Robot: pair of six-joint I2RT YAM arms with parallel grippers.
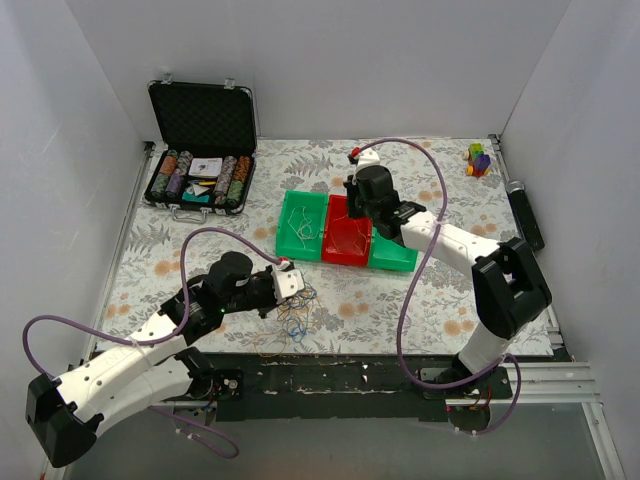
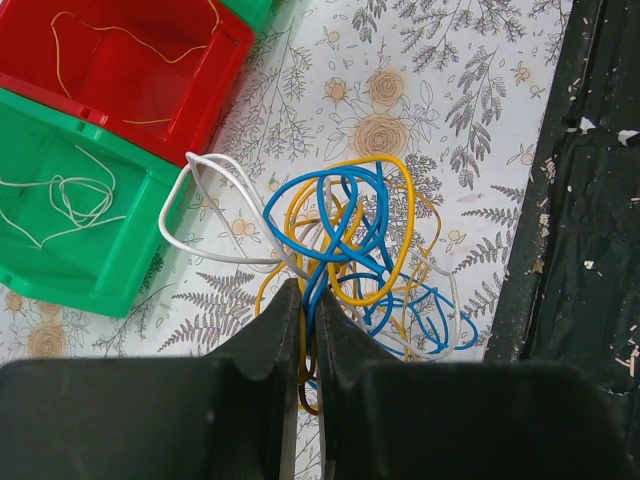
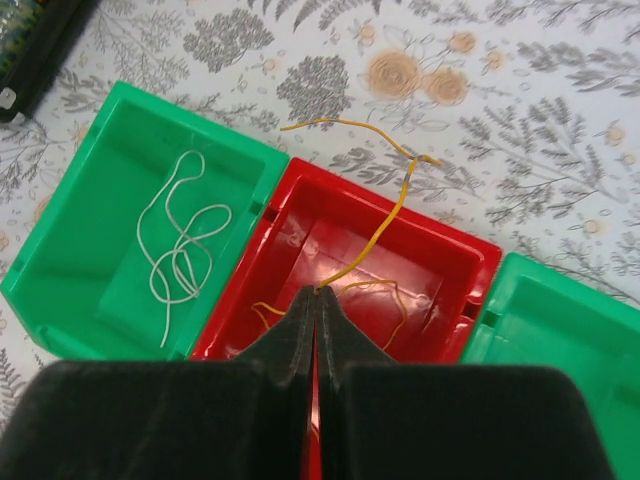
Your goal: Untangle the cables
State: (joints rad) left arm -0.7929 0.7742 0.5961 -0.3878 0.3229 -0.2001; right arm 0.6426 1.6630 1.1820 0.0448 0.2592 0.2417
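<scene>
- Held in the left gripper (image 2: 306,290), the cables (image 2: 350,250) sit near the dark table edge (image 2: 590,250) to its right.
- Its jaws are almost closed; the strands between them are partly hidden.
- Right gripper (image 3: 316,294) pinches a yellow wire (image 3: 398,205) above the red bin (image 3: 455,250).

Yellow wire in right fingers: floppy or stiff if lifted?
Probably floppy but kink-holding: the yellow wire bends irregularly across the red bin rim. Likely very light and thin, so it may slip from the right fingers.
</scene>
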